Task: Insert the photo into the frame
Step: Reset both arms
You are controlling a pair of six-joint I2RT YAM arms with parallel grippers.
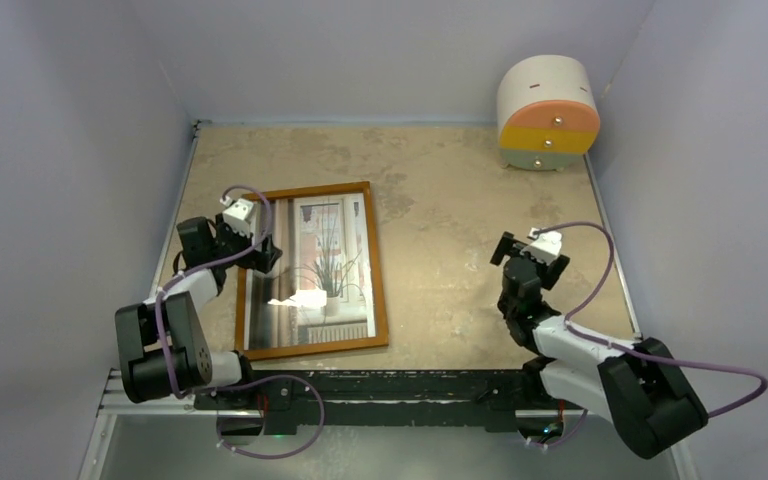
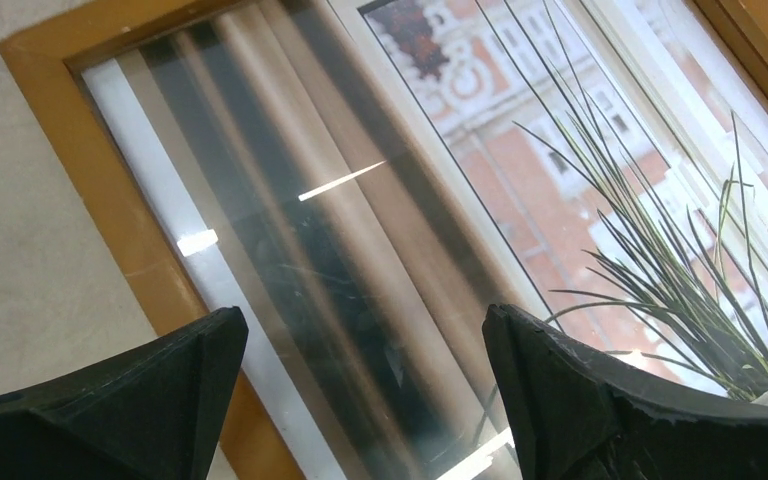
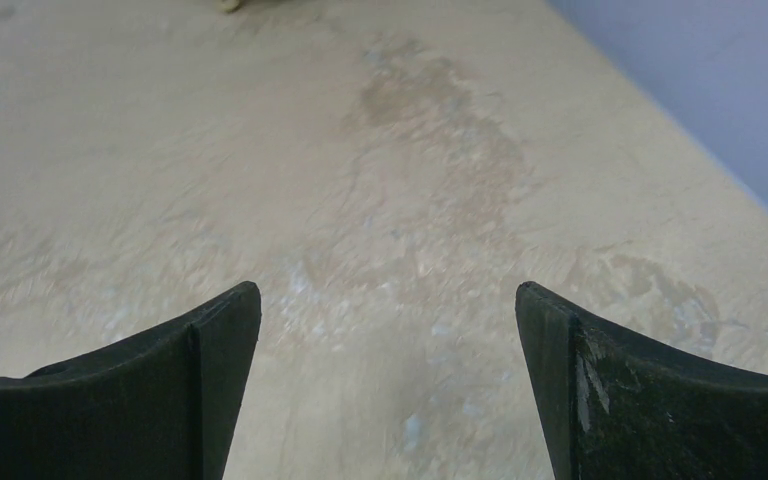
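Since the photo (image 1: 330,270) lies flat inside the frame (image 1: 378,290) on the tabletop (image 1: 440,190), the overhead view shows the left tool (image 1: 258,252) poised over one long edge, probably to seat it, and the right tool (image 1: 510,250) in motion well apart. The left wrist view adds its jaws spread, holding nothing, with the photo directly beneath. In the right wrist view the jaws are spread and empty, with only bare tabletop ahead.

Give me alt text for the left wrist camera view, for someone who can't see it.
A photo of curtains, a window and a grassy plant lies inside an orange-brown frame on a beige table. The open left claw hovers over it.
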